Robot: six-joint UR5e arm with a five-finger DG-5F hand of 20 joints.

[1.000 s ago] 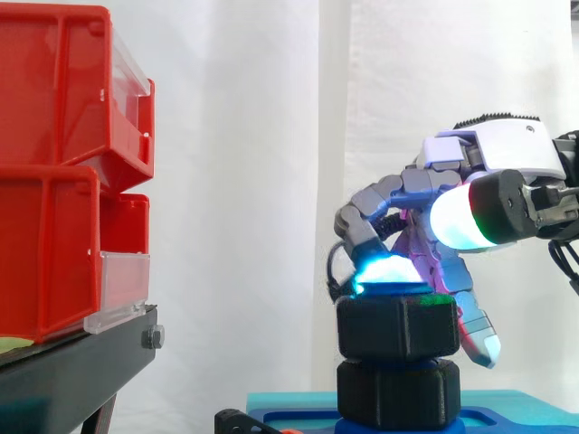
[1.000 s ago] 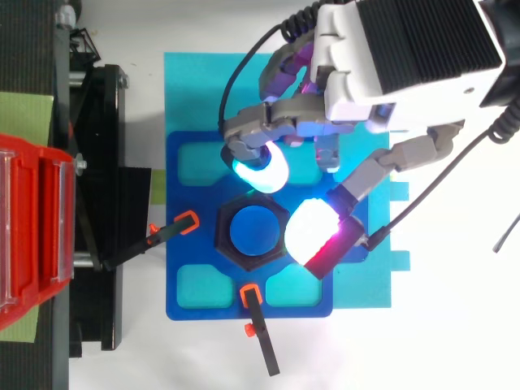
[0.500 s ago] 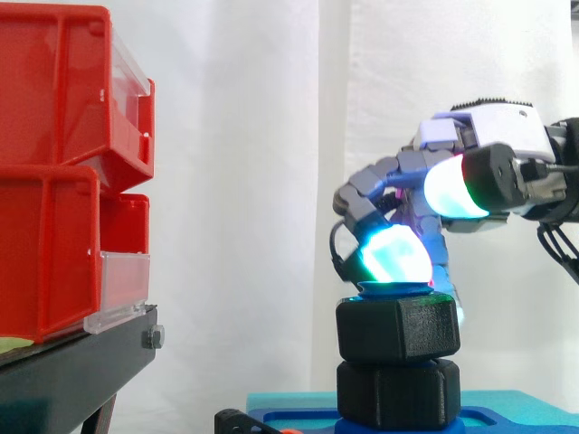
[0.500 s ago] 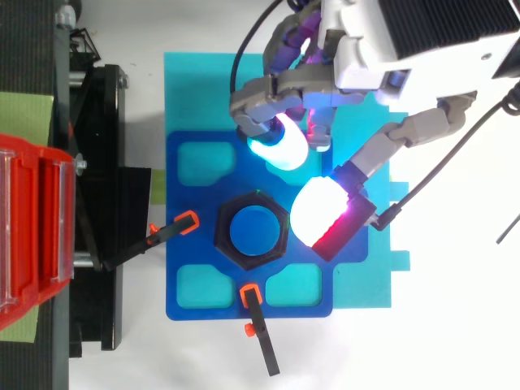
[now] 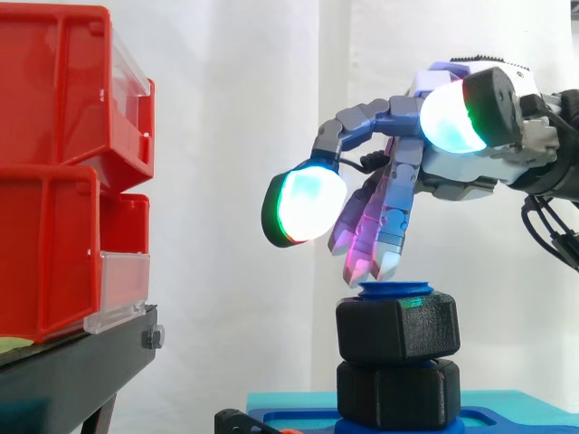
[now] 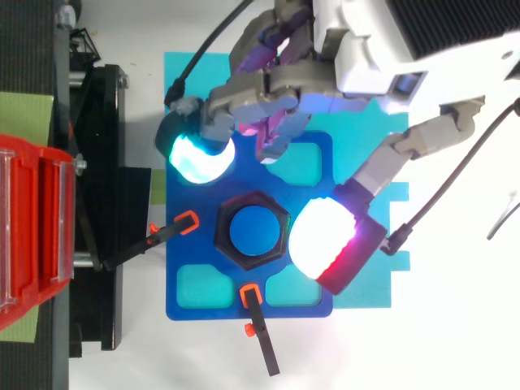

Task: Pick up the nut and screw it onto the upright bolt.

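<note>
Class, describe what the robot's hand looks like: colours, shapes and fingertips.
The hand has a white and grey casing with a black ribbed panel. Its fingers are grey and segmented, ending in thick rounded pads that glow cyan-green, white and magenta, backed by black caps.

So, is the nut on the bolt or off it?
On: the black nut rings the blue bolt, whose top pokes above it.

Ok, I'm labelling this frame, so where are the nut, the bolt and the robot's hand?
nut [image 5: 398, 330]: side view, front face of the upper black hexagon.
bolt [image 6: 253, 231]: top view, its blue top end inside the nut.
hand [image 5: 466, 172]: side view, its palm, above the bolt.
</note>
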